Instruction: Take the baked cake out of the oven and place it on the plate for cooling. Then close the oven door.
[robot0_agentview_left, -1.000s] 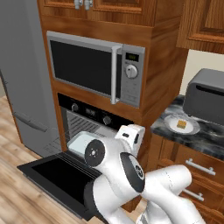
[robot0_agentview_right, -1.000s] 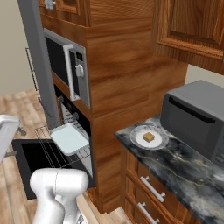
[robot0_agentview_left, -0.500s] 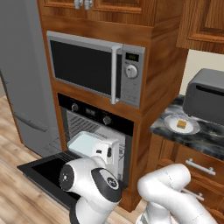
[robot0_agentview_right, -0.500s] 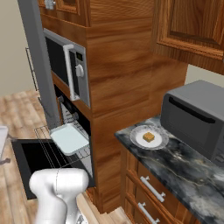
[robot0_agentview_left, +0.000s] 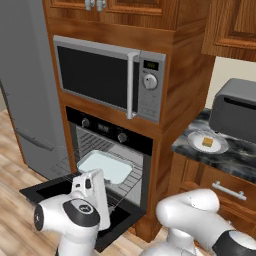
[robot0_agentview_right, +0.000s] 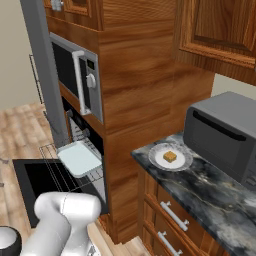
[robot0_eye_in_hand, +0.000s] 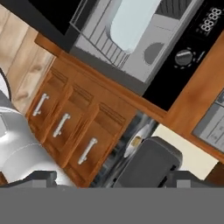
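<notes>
Hanging empty with jaws spread wide, my gripper (robot0_eye_in_hand: 113, 178) sits over the open oven door (robot0_agentview_left: 45, 192). The cake (robot0_agentview_left: 207, 143) rests on the plate (robot0_agentview_left: 192, 139), well away from me. The rack (robot0_agentview_left: 131, 176) and tray (robot0_agentview_left: 105, 166) jut out just beside me, so lifting the door could jam against them.

- Silver microwave (robot0_agentview_left: 107, 77), with a vertical bar handle and a round dial, set in the wood cabinet.
- Pale baking tray (robot0_agentview_left: 105, 166) on a pulled-out wire rack (robot0_agentview_left: 125, 182), just beyond the hand.
- Grey toaster box (robot0_agentview_right: 225, 132) on the dark marble counter (robot0_agentview_right: 210, 192), well off to the hand's right.
- Grey refrigerator (robot0_agentview_left: 27, 90), left of the hand.
- Wooden drawers (robot0_eye_in_hand: 70, 124) with silver handles.
</notes>
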